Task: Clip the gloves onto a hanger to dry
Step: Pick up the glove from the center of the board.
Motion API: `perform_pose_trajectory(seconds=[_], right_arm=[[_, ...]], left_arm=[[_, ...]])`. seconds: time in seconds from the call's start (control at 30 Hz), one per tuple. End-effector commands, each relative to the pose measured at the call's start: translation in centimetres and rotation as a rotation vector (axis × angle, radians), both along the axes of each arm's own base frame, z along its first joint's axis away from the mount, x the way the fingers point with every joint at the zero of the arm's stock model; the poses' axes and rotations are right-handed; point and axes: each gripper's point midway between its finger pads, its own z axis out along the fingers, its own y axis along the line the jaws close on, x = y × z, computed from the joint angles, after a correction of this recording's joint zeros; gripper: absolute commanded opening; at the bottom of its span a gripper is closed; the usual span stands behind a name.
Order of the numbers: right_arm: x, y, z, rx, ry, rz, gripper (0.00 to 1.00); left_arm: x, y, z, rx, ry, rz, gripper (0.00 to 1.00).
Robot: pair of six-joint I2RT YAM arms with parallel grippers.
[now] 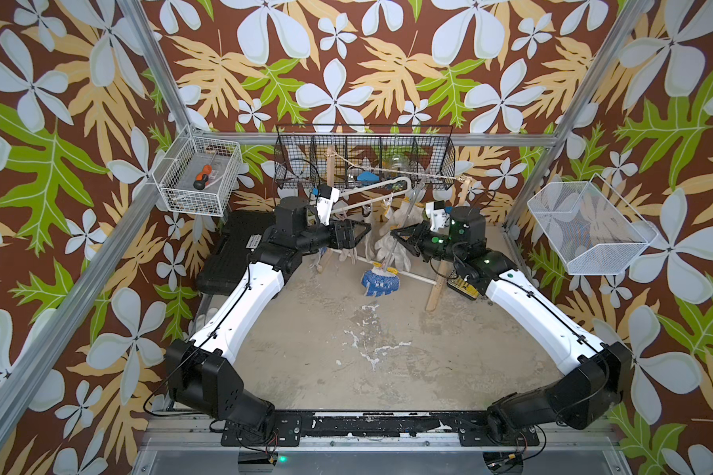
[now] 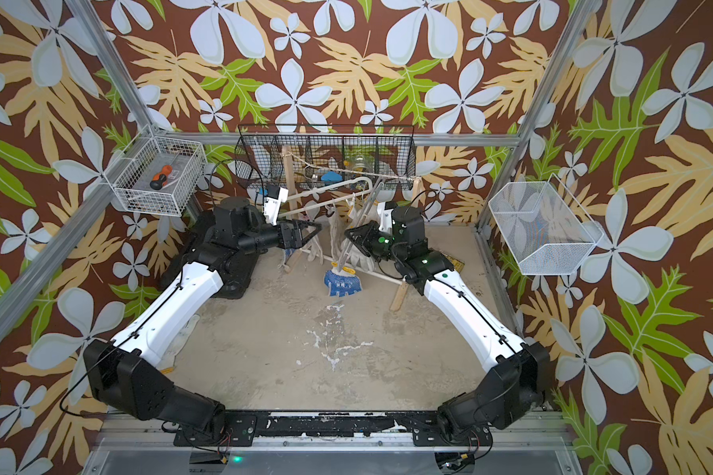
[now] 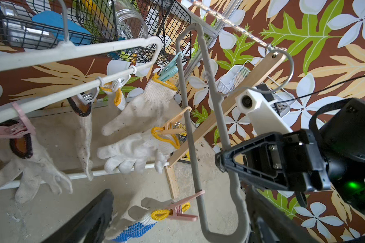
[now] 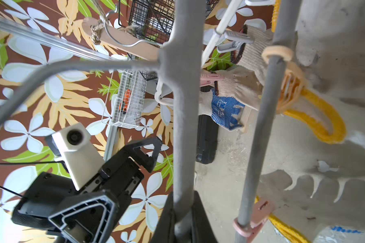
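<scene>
Two hangers, a white hanger (image 3: pixel 76 49) and a grey hanger (image 3: pixel 188 117); six gloves (image 3: pixel 143 109) hang from them in the left wrist view (two dark-cuffed, four yellow-cuffed, one of those blue-dotted), on six pegs (image 3: pixel 170 68); what looks like a seventh glove (image 2: pixel 184 329) lies on the bench (image 2: pixel 346 370) at eight o'clock; three baskets: white basket (image 1: pixel 194 201) at ten o'clock, black basket (image 1: pixel 301 164) at twelve, mesh basket (image 1: pixel 593 255) at two; two arms (image 1: pixel 243 304); one black case (image 1: pixel 231 255).

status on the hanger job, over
Left end effector open. Right end effector shut on grey hanger. Blue-dotted glove clipped to it. White hanger close alongside.
</scene>
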Motion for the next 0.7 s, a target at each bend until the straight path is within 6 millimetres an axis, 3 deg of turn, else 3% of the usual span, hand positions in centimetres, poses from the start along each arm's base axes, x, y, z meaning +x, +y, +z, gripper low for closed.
perform_pose_trajectory(seconds=[0.0, 0.2, 0.33, 0.47, 0.67], right_arm=[[0.8, 0.4, 3.1, 0.133, 0.025, -0.017, 0.0], [2.8, -0.4, 4.6, 0.198, 0.074, -0.081, 0.0], [3.9, -1.1, 3.8, 0.237, 0.151, -0.105, 0.0], [4.9, -1.6, 4.6, 0.23, 0.153, -0.125, 0.0], [5.7, -1.8, 3.1, 0.252, 0.224, -0.119, 0.0]], left_arm=[[-0.1, -0.3, 0.4, 0.006, -0.017, -0.031, 1.0], [-0.1, -0.5, 0.4, 0.007, -0.01, -0.05, 1.0], [-0.1, -0.6, 0.3, 0.009, 0.0, -0.062, 1.0], [-0.1, -0.6, 0.3, 0.012, 0.0, -0.066, 1.0], [0.0, -0.6, -0.2, 0.01, 0.015, -0.068, 1.0]])
